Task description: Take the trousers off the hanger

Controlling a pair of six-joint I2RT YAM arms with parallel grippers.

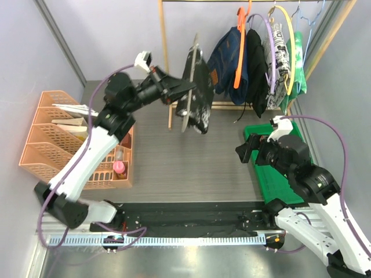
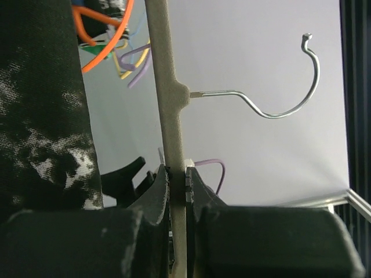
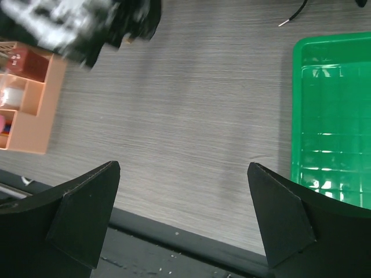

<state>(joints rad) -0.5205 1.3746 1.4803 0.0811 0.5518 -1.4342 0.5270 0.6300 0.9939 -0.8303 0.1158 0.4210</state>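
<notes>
The left gripper [image 2: 178,180] pinches the hanger [image 2: 165,69] tight so the marbled trousers [image 1: 200,101] hang free. The right gripper [image 3: 184,168] is wide apart, maybe ready to pull.

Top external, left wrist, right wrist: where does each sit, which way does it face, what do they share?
Top external: above and behind the bases, looking down on table and clothes rack; left arm and right arm show.
Left wrist: on the left arm, looking along the left gripper, shut on the hanger, toward a wall.
Right wrist: on the right arm, looking down past the open right gripper at the green tray.
Shared: marbled trousers in all three; tray in top and right wrist.
</notes>
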